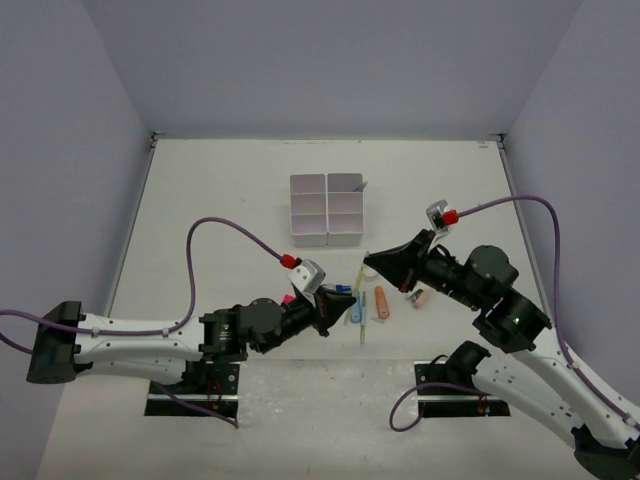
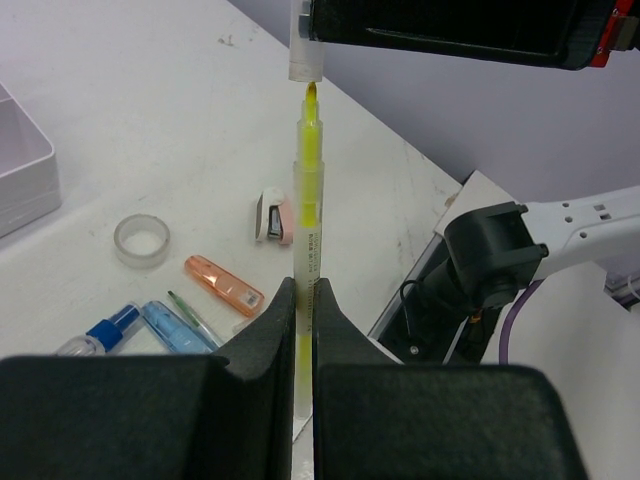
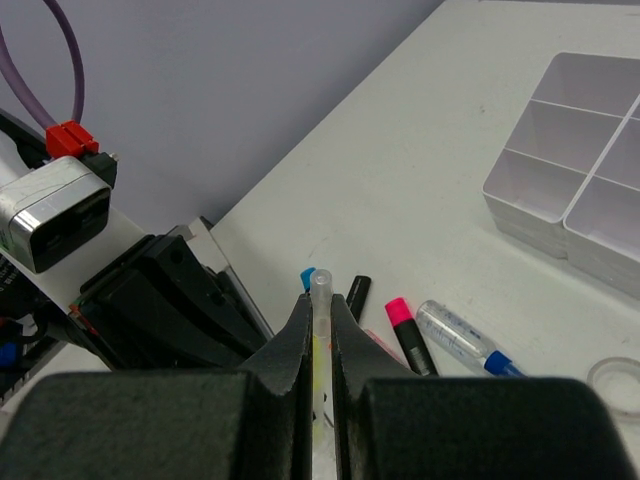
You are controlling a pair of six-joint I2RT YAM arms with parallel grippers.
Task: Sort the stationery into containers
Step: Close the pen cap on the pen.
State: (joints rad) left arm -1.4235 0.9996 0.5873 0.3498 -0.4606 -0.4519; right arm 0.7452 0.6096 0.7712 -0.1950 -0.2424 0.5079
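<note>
The left fingers [image 2: 265,345] are clenched on the barrel of an uncapped yellow highlighter [image 2: 308,220]. The right fingers [image 3: 290,350] are clenched on its clear cap [image 3: 321,288], with the tip at the cap's mouth. Both are held above the surface [image 1: 220,200], on the near side of the organiser tray [image 1: 326,238]. All visible tray compartments but one appear empty. The tape ring [image 2: 140,241], the glue pen [image 2: 100,335] and other items lie unsorted near the tray. Judged state: sorting is barely begun.

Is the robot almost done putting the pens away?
Not nearly. The white plastic organiser tray looks nearly empty. The left gripper grips a yellow highlighter; the right gripper pinches its clear cap, just off the tip. The clear tape ring, orange marker and blue pens lie on the table.
</note>
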